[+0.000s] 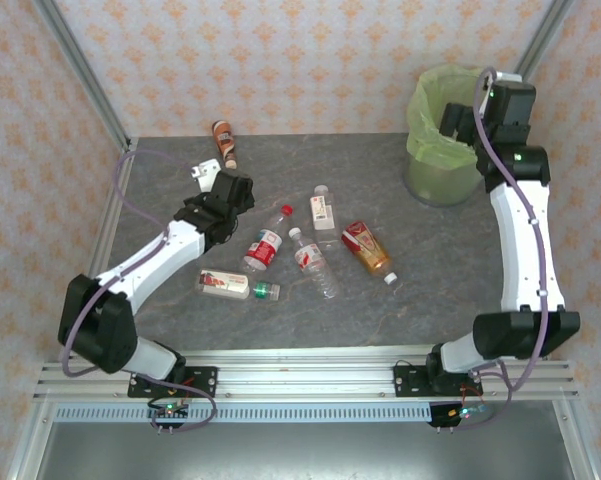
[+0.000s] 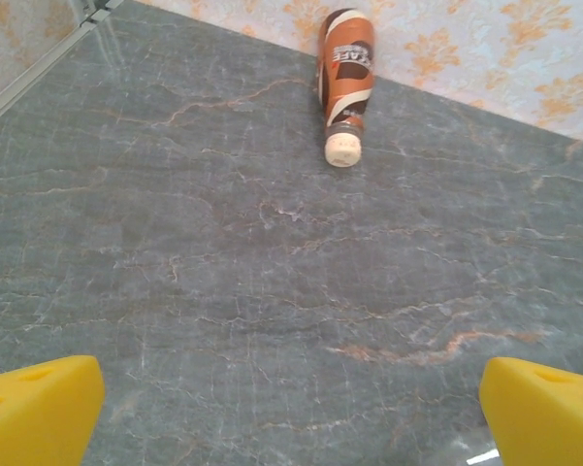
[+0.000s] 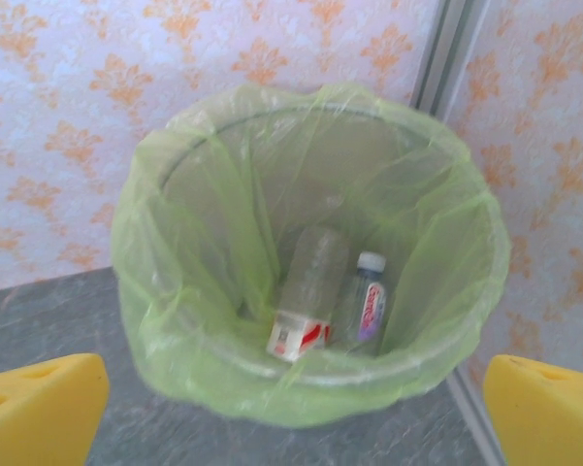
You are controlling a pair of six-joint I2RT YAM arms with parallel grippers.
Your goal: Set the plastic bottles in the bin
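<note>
Plastic bottles (image 1: 267,243) lie in two places. Two rest at the bottom of the bin (image 3: 136,291): a clear one with a red-and-white label (image 3: 306,291) and a smaller white-capped one (image 3: 369,303). Five more lie on their sides in a loose cluster in the middle of the bench (image 1: 430,260). A brown bottle (image 2: 346,83) lies apart by the back wall, its cream cap pointing toward me.

My right pincer (image 3: 291,427) hangs above the bin's mouth with its jaws wide and nothing between them, which I judge to be a drop position. My left pincer (image 2: 291,417) is also wide and empty, well above bare bench. It faces the brown bottle from well short of it, likely lined up for that pick.
</note>
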